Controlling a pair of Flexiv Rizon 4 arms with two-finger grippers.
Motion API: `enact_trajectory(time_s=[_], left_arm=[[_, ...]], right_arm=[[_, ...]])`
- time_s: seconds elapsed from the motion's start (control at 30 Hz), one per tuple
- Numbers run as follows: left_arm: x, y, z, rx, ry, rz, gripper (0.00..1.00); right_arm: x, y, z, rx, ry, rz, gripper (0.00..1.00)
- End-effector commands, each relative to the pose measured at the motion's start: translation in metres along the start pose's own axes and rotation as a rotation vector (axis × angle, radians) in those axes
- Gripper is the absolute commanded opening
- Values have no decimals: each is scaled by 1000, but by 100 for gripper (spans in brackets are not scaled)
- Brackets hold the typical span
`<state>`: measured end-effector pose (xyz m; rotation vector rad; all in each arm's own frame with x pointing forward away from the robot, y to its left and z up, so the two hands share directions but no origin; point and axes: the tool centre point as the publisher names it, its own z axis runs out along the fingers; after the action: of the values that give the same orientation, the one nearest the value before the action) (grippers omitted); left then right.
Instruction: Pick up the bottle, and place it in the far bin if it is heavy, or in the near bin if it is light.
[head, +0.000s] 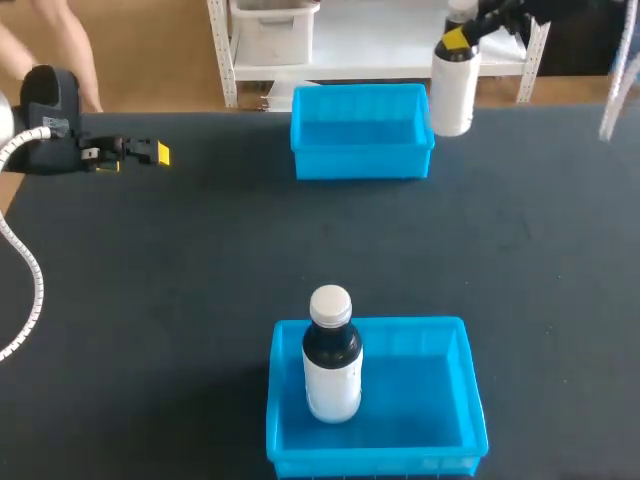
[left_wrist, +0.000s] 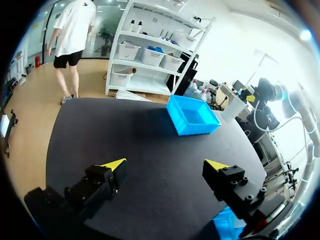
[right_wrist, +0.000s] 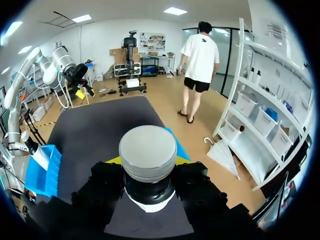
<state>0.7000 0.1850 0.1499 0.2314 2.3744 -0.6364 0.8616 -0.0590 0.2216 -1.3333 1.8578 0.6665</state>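
My right gripper (head: 458, 40) is shut on the neck of a white bottle (head: 453, 85) with a pale cap, held in the air just past the right end of the far blue bin (head: 360, 160). In the right wrist view the grey cap (right_wrist: 147, 152) fills the space between the fingers, and a sliver of the far bin (right_wrist: 181, 146) shows beyond it. A second bottle (head: 331, 355), white with a dark shoulder, stands upright in the near blue bin (head: 375, 455). My left gripper (head: 150, 153) hangs open and empty over the table's left side (left_wrist: 165, 165).
The dark table (head: 200, 260) stretches bare between the two bins. From the left wrist, the far bin (left_wrist: 197, 129) lies ahead with the held bottle (left_wrist: 231, 107) beside it, and a corner of the near bin (left_wrist: 227, 225) shows under one finger.
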Motion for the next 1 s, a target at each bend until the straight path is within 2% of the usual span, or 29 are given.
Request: enact_trajectory(time_s=[0.03, 0.4, 0.63, 1.0], left_arm=[[0, 0, 0, 0, 0, 0, 100], [0, 0, 0, 0, 0, 0, 100], [0, 0, 0, 0, 0, 0, 100], [0, 0, 0, 0, 0, 0, 100]], right_arm=[[-18, -18, 23, -83, 7, -21, 33], [-42, -21, 74, -165, -9, -65, 33], [-48, -21, 108, -223, -21, -89, 34], [-52, -8, 157, -320, -37, -126, 34]])
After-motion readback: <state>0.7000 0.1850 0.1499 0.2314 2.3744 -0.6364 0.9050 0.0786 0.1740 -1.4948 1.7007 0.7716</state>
